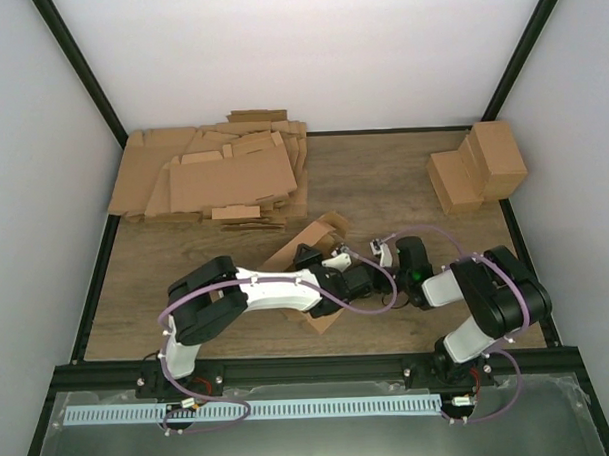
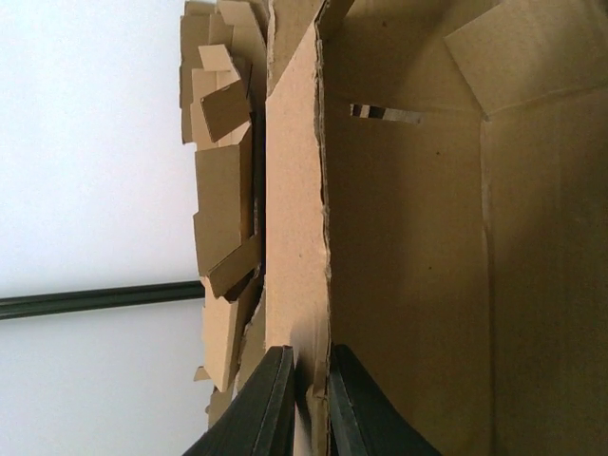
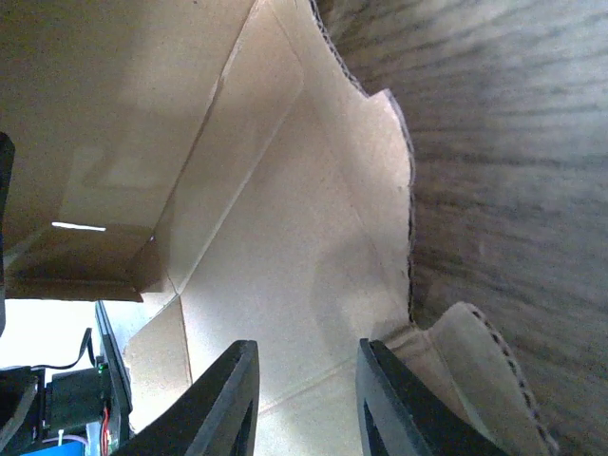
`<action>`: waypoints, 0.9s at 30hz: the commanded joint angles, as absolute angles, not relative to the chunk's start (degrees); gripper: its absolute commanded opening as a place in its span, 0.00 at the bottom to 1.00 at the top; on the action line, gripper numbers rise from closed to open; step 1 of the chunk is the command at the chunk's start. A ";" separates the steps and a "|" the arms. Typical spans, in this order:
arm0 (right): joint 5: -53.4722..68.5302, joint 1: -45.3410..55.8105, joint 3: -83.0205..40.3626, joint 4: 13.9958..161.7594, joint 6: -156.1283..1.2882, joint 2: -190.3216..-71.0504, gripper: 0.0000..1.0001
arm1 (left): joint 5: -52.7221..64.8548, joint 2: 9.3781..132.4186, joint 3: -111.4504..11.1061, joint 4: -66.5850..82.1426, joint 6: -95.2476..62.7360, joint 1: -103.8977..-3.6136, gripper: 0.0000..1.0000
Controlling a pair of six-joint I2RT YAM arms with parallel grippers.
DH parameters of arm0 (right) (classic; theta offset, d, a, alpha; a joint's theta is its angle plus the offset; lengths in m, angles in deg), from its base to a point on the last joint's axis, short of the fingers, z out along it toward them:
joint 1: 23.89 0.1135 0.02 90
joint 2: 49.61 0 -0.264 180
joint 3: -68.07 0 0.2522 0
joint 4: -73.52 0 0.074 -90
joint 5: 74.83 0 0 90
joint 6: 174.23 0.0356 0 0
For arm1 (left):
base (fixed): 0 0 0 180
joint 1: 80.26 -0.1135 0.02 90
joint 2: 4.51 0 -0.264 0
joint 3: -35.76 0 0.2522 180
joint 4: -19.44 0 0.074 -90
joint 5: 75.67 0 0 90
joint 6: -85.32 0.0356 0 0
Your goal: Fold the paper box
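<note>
The paper box (image 1: pixel 323 230) lies partly folded at mid-table, brown, with creased panels and raised flaps. My left gripper (image 1: pixel 333 277) reaches into it from the left. In the left wrist view this gripper (image 2: pixel 312 353) is shut on the edge of an upright box wall (image 2: pixel 296 209), one finger on each face. My right gripper (image 1: pixel 385 251) comes in from the right. In its own view it (image 3: pixel 306 344) stands open over the inner face of a box panel (image 3: pixel 285 218), with nothing between its fingers.
A thick heap of flat cardboard sheets (image 1: pixel 223 176) fills the back left and shows behind the wall (image 2: pixel 223 190). Finished cardboard cuboids (image 1: pixel 477 167) stand at the back right. Bare wooden table (image 3: pixel 513 142) lies beside the box's curved flap.
</note>
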State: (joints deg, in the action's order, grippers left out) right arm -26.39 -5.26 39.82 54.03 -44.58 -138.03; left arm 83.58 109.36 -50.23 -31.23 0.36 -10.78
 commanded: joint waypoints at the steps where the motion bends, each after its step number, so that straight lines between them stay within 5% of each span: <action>1: -21.47 -4.93 38.56 57.32 -45.91 -142.16 0.31 | 82.47 107.35 -49.47 -26.90 3.62 -12.69 0.11; 16: -20.06 -4.26 32.37 51.73 -42.53 -148.26 0.30 | 78.31 106.14 -51.42 -15.58 15.26 -20.31 0.08; 27: -16.45 -4.25 32.53 56.27 -49.41 -138.95 0.38 | 78.37 105.25 -49.57 -13.26 15.71 -20.28 0.08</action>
